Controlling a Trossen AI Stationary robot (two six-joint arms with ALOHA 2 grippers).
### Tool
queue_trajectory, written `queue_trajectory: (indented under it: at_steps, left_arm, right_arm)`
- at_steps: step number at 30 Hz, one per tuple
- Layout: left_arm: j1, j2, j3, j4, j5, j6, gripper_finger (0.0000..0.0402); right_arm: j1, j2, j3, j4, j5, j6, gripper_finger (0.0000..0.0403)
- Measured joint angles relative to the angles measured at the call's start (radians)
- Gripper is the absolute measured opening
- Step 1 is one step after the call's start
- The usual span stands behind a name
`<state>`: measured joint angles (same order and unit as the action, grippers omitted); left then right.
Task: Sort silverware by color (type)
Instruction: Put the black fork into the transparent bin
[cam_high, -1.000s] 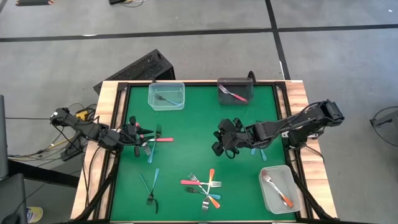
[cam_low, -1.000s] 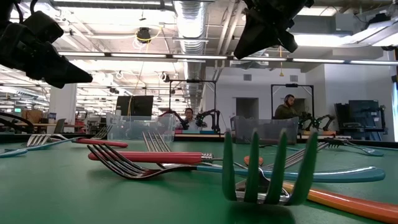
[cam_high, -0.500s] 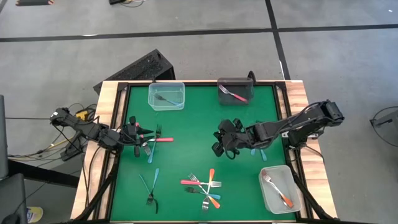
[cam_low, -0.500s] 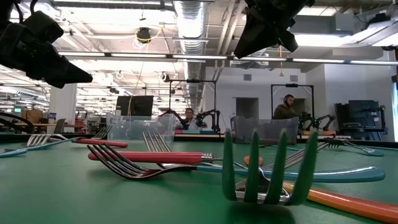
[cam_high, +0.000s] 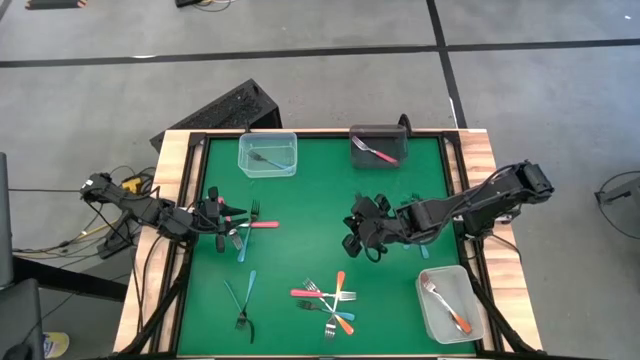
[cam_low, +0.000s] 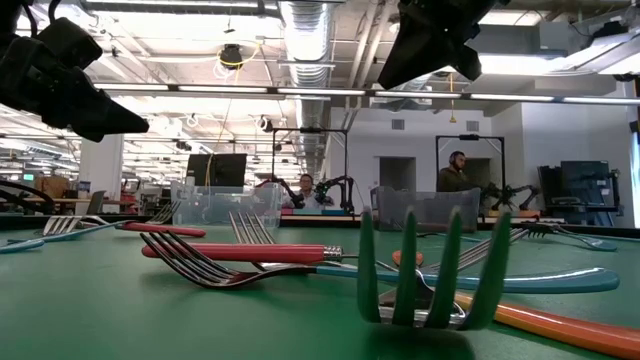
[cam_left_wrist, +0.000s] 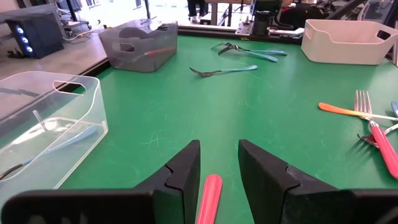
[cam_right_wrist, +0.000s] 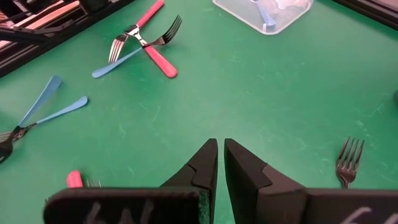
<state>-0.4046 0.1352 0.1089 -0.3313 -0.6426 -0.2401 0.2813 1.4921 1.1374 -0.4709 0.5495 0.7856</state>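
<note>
Since the earlier frame the right gripper (cam_high: 352, 232) has shifted slightly toward the near side of the table, while the left gripper (cam_high: 222, 218) holds its place. The green mat (cam_high: 320, 205) is framed by a wooden rim (cam_high: 176, 185); beyond it, the low view shows an open hall with ceiling lights and people standing at distant workstations. A clear tub (cam_high: 268, 154) and a dark tub (cam_high: 379, 145), each holding one fork, sit at the far edge, well apart from both grippers; a white tub (cam_high: 455, 303) with an orange-handled fork lies in the near corner beside the right arm. Bare mat separates the two grippers. The right arm reaches in from the right rim, its fingers (cam_right_wrist: 203, 163) together with only a thin slit between them, empty, above open mat; a mixed cluster of forks (cam_high: 327, 300) lies just nearer than it. The left arm extends from the left rim, its fingers (cam_left_wrist: 180, 174) apart, well above a red-handled fork (cam_left_wrist: 209, 199); a blue-handled fork (cam_high: 242, 245) crosses beside it, and two teal forks (cam_high: 243, 300) lie nearer.
</note>
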Motion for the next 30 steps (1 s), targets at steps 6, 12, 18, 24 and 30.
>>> queue_trajectory:
  at_steps: [6,12,18,24,30]
  left_arm:
    - [0.0,0.0,0.0,0.0,0.0,0.0,0.0098]
    - [0.0,0.0,0.0,0.0,0.0,0.0,0.0098]
    - [0.0,0.0,0.0,0.0,0.0,0.0,0.0098]
    - [0.0,0.0,0.0,0.0,0.0,0.0,0.0098]
    - [0.0,0.0,0.0,0.0,0.0,0.0,0.0098]
  right_arm:
    - [0.0,0.0,0.0,-0.009,0.0,-0.005,0.0056]
    - [-0.017,0.0,0.0,-0.208,-0.006,0.067,0.0056]
    - [-0.044,0.0,0.0,-0.516,-0.024,0.255,0.0056]
    - [-0.027,0.0,0.0,-0.578,-0.024,0.323,0.0056]
    - [0.025,0.02,-0.002,-0.565,0.03,0.374,0.0056]
